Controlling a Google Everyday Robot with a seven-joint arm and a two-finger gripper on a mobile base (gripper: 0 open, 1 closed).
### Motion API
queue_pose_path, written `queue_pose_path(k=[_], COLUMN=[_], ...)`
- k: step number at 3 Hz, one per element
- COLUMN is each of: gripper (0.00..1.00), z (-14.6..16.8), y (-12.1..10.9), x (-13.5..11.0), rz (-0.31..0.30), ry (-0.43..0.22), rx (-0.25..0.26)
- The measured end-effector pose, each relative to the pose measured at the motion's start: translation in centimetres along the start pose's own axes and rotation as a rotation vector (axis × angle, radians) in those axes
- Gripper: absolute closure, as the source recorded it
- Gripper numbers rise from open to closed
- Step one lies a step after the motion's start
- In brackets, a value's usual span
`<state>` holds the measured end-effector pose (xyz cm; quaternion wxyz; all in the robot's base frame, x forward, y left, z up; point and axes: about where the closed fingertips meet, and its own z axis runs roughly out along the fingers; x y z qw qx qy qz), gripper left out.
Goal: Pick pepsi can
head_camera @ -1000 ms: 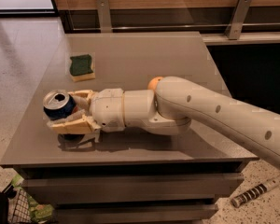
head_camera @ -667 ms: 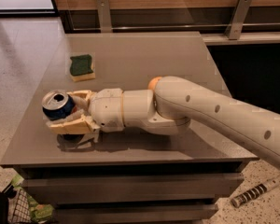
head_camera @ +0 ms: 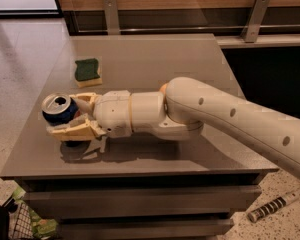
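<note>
— Grey worktop [head_camera: 155,59], green sponge [head_camera: 87,71] further back. Where's the pepsi can [head_camera: 59,109]?
— Near the front-left corner, clamped in the pincer [head_camera: 62,115], one finger on each side so it can't slip.

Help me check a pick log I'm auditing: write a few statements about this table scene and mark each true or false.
1. The claw has a finger on either side of the can. True.
2. The can sits at the table's right edge as pictured. False: it is near the left edge of the table.
3. A green sponge lies on the table beyond the can, apart from the claw. True.
4. The can is red all over. False: its side is dark blue and its top silver.
</note>
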<state>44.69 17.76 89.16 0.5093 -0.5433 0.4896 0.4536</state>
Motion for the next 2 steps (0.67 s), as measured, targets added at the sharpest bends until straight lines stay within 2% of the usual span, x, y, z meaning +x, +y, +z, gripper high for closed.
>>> queue_pose_path(k=[2], gripper=[1.0], z=[-0.8], y=[-1.5], x=[-7.9], rz=[-0.11], ry=[-0.046], rx=[-0.064])
